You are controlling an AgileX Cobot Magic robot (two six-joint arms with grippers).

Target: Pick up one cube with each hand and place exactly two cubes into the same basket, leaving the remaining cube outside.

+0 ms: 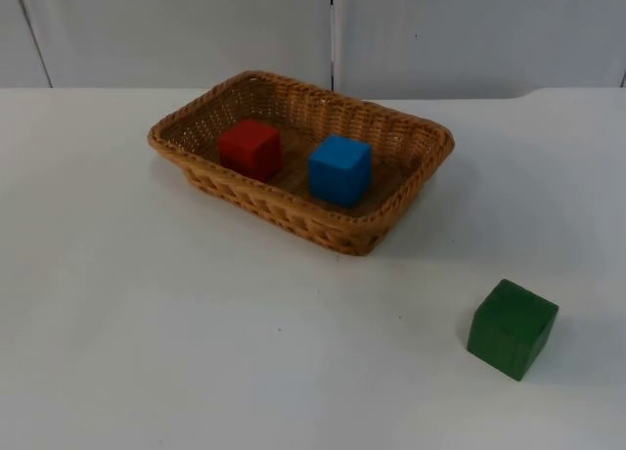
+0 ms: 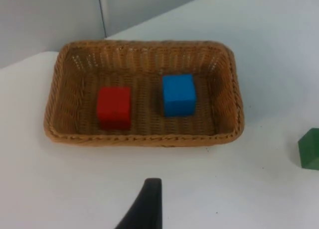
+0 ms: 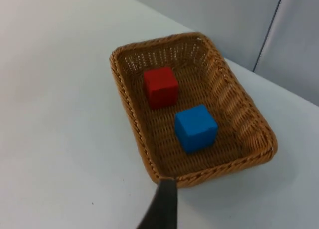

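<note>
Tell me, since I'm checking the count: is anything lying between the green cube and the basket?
Nothing visible does. The green cube sits alone on the white table, with bare surface between it and the basket, which already holds the red cube and blue cube.

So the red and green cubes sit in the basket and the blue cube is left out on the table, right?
Not quite. The top view shows the red cube and the blue cube in the basket; the green cube is the one left out on the table.
</note>
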